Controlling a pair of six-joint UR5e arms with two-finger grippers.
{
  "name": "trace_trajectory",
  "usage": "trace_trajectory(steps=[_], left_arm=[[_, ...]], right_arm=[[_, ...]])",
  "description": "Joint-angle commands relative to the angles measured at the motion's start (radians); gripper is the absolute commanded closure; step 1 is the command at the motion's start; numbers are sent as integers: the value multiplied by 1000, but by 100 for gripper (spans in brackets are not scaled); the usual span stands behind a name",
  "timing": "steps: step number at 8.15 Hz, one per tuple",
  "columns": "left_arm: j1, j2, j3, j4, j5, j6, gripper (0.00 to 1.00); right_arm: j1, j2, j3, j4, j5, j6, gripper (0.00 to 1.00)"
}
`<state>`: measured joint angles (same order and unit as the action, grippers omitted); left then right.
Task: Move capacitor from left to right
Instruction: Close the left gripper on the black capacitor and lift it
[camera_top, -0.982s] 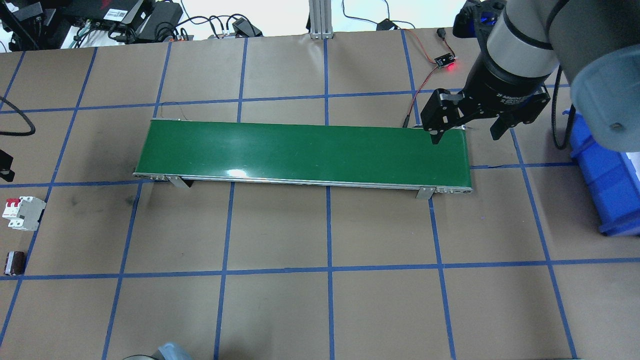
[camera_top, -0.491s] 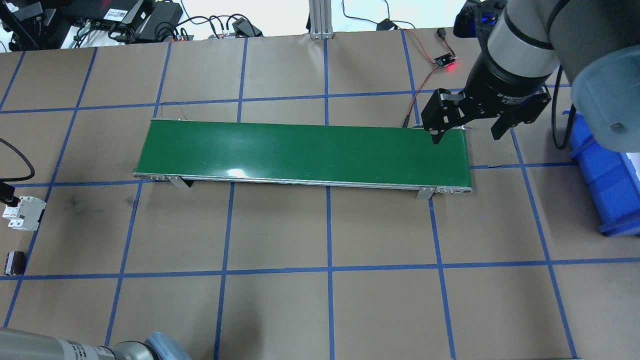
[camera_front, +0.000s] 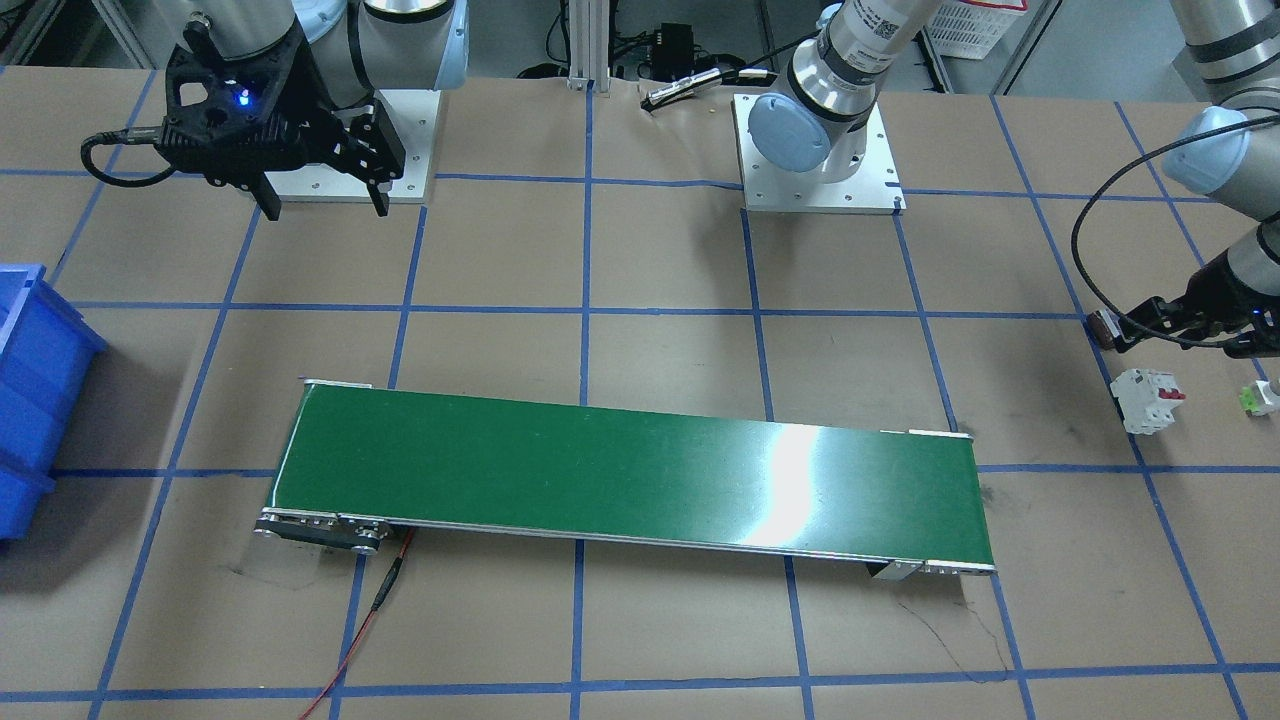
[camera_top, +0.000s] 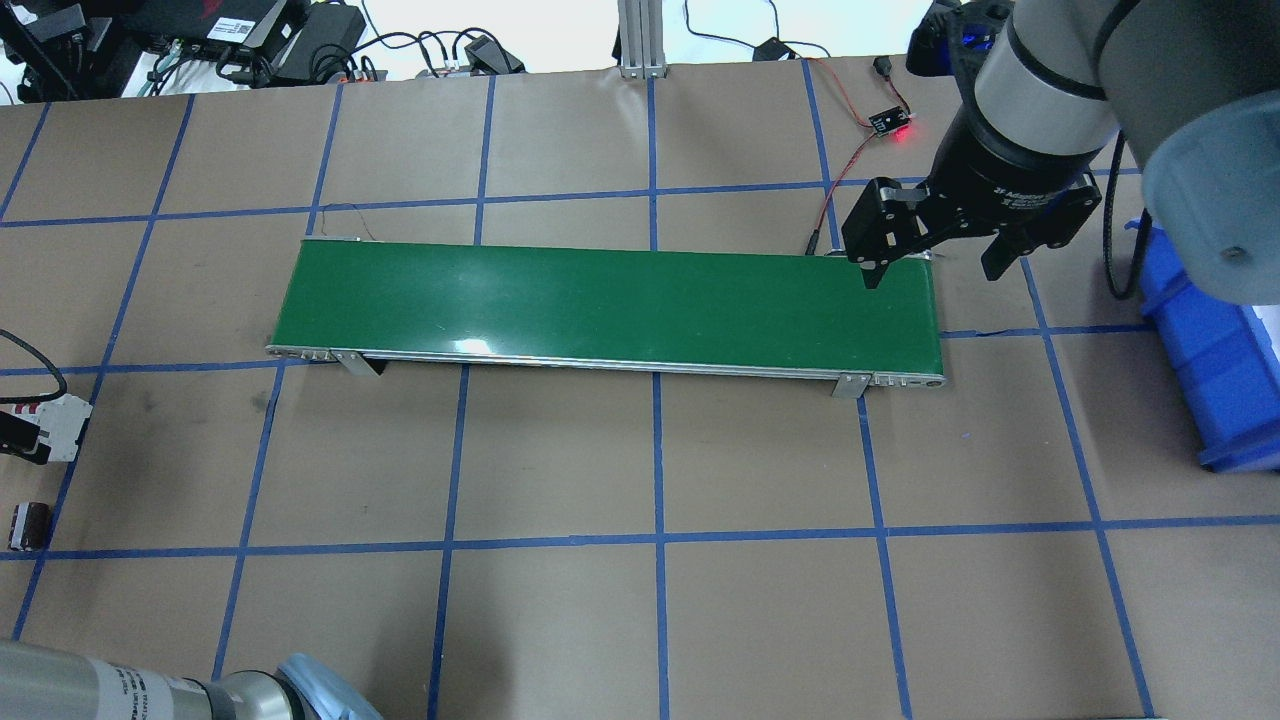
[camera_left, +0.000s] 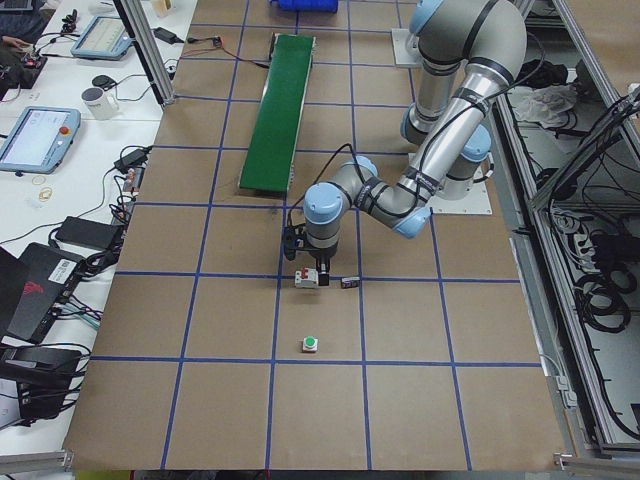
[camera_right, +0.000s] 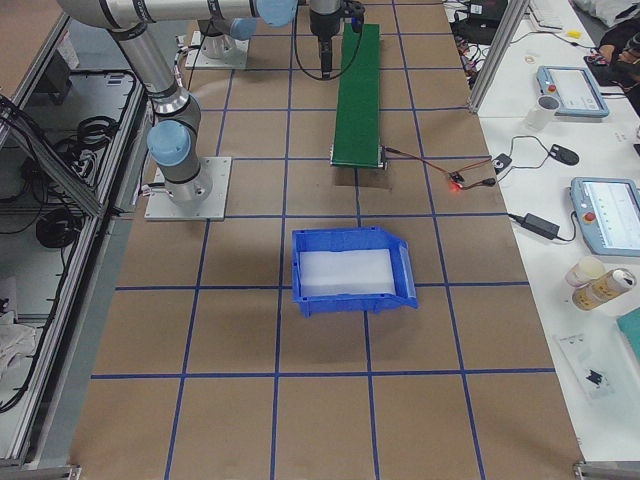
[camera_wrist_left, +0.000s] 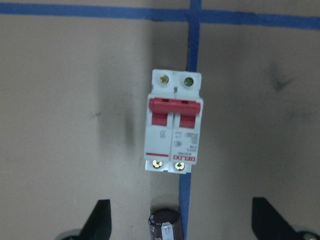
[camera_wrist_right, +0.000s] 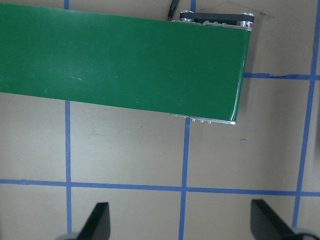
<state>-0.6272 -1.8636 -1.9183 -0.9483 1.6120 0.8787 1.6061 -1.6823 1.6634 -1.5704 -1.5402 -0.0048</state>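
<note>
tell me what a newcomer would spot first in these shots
The long green belt lying across the middle of the table grabs the eye first, with the bright blue bin at the robot's right edge. At the far left, the open left tool hangs over a white breaker with red switches and the small dark capacitor next to it.

We list 1 desk (camera_top: 560, 450), papered brown and ruled into squares by blue tape (camera_top: 560, 541). At its far edge we note 1 aluminium post (camera_top: 640, 35). Alongside we record 1 white bench (camera_left: 75, 190) carrying tablets (camera_left: 38, 135), cables (camera_left: 130, 160) and 1 mug (camera_left: 100, 101). We find the light bright and even.
</note>
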Motion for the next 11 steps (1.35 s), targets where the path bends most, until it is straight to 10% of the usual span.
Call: trace_trajectory(steps=[1, 8, 11], left_arm=[[21, -9, -36, -1, 6, 11, 3], [24, -91, -53, 46, 19, 10, 1], [24, -83, -53, 37, 116, 14, 18]], right_arm=[[0, 0, 1, 1, -1, 0, 0], [0, 0, -1, 1, -4, -1, 0], [0, 0, -1, 1, -5, -1, 0]])
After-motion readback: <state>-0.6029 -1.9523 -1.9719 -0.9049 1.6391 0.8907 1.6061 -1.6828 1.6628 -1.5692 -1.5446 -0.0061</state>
